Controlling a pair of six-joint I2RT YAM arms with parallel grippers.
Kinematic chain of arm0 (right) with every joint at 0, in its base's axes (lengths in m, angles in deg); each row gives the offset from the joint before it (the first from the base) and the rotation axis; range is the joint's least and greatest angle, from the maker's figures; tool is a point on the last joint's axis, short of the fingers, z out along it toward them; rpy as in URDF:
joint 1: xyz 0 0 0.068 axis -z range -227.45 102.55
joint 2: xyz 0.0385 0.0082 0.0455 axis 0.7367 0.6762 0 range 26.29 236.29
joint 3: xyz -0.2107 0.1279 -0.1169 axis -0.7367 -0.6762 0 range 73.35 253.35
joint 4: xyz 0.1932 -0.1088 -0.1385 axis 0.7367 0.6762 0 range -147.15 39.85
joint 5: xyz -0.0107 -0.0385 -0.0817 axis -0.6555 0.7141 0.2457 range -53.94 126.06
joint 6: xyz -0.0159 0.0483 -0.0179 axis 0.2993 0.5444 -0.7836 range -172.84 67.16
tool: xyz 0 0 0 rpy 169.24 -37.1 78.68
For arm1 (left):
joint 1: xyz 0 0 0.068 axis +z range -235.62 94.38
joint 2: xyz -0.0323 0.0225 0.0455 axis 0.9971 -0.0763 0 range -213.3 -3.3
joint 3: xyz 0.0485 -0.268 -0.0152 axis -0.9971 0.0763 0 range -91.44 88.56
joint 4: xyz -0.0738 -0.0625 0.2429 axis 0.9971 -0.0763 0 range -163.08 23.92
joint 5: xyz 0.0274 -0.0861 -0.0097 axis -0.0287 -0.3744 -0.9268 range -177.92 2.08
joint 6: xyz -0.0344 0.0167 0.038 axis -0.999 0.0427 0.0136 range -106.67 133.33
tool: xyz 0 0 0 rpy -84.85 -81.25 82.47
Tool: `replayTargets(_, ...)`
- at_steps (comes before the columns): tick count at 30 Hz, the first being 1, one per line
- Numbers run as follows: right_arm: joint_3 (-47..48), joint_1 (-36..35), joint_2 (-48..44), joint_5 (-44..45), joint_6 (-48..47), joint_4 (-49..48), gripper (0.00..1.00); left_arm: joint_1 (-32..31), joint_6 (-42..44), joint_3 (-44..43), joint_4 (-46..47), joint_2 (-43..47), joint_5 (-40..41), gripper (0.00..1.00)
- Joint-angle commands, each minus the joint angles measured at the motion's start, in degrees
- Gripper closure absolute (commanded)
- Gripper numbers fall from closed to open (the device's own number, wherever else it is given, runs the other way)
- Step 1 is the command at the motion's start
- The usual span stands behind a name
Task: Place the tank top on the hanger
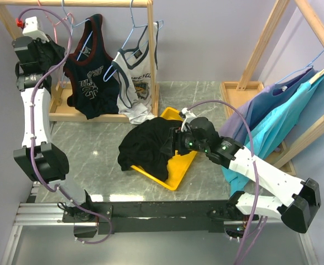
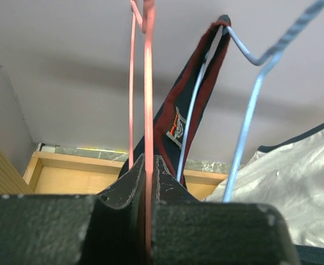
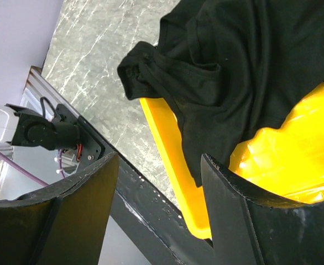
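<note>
Hanger [image 2: 149, 94] sits pinched in left claw [image 2: 149, 165]; right claw [image 3: 159, 163] hangs released above tank top [image 3: 228, 66] on yellow tray [image 3: 297, 152]

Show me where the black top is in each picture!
Top view: the black top lies crumpled in the middle, half over the yellow tray.
Left wrist view: not in it; here the left tool is shut on the pink hanger.
Right wrist view: the black top fills the upper right, draped over the yellow tray.
Shared landmark: the yellow tray, under the top in both views that show it.
</note>
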Motion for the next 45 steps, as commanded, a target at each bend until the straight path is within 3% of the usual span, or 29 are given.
replayTargets(1, -0.54, -0.45, -2.29, 1.05, -0.30, -1.31, 0.31, -2.96, 4.08, -3.57, -0.98, 3.60, 0.76, 0.99)
replayTargets(22, -2.03, -0.45, -4.57, 2.10, 0.40, -1.83, 0.31, -17.73, 9.89, -8.32, -6.26, 3.96, 3.39, 0.99)
replayTargets(30, -1.50, -0.45, -4.57, 2.54, 0.14, -1.22, 0.31, -18.44, 9.27, -7.71, -10.04, 6.67, 24.98, 0.99)
replayTargets(45, 0.43, -0.45, -2.11, 3.51, -1.27, -0.69, 0.31, -18.26, 10.58, -1.91, -10.39, 18.63, 29.32, 0.99)
